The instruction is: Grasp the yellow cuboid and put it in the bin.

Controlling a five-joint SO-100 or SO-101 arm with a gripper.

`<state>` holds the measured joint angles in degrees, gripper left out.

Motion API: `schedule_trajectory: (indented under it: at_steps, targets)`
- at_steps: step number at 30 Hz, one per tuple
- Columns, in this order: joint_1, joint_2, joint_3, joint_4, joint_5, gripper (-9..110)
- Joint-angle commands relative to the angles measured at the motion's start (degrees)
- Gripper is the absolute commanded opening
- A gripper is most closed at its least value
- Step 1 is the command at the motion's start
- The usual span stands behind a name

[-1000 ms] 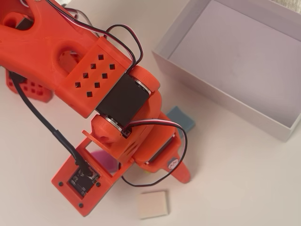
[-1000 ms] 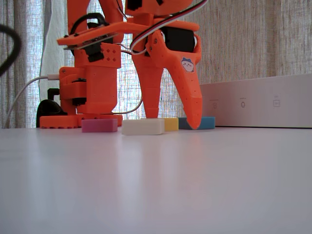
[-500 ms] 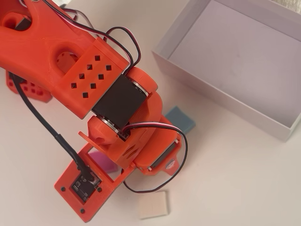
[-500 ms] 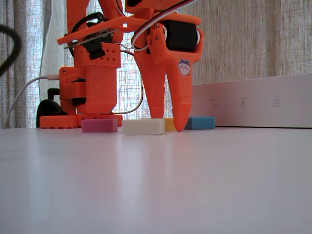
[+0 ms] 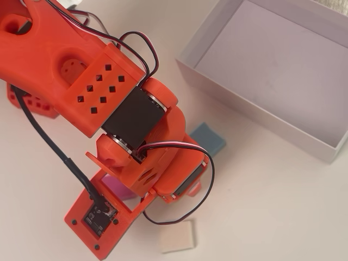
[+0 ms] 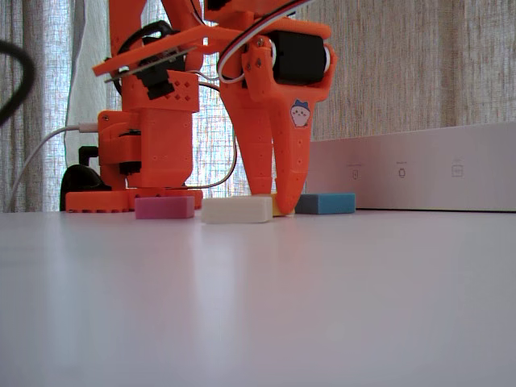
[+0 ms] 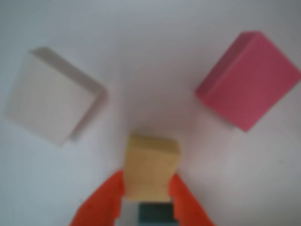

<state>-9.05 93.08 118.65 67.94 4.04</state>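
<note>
cream-white block (image 7: 54, 95), pink block (image 7: 248, 80), blue block (image 5: 207, 140), white table (image 6: 322, 306)

Overhead view: orange arm (image 5: 109, 109) above a white table (image 5: 272, 217), with blocks and the bin.
The arm reaches from upper left toward lower centre and hides its own tool. The bin (image 5: 239, 103), white-walled with a pale lavender floor, fills the upper right. A blue block (image 5: 209, 138) lies just beside the bin's near wall; a cream-white block (image 5: 178, 237) sits at bottom centre; a pink block (image 5: 117, 187) shows partly beneath the arm.
</note>
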Motion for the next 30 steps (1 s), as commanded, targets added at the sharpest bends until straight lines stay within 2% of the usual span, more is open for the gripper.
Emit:
schedule_trajectory:
  at_steps: [1,8,16,23,30]
  targets:
    - [2.3,4.6,-4.4,0.4,-1.8,-8]
    - [0.8,14.2,-20.7,4.0,-8.9,-8]
    - [-15.1,22.8,-33.3,10.0,-19.4,-8]
    - [-35.1,29.0,-30.7,11.6,-28.6,-8]
    - [-42.2,30.1,-12.7,1.4,-32.8,-8]
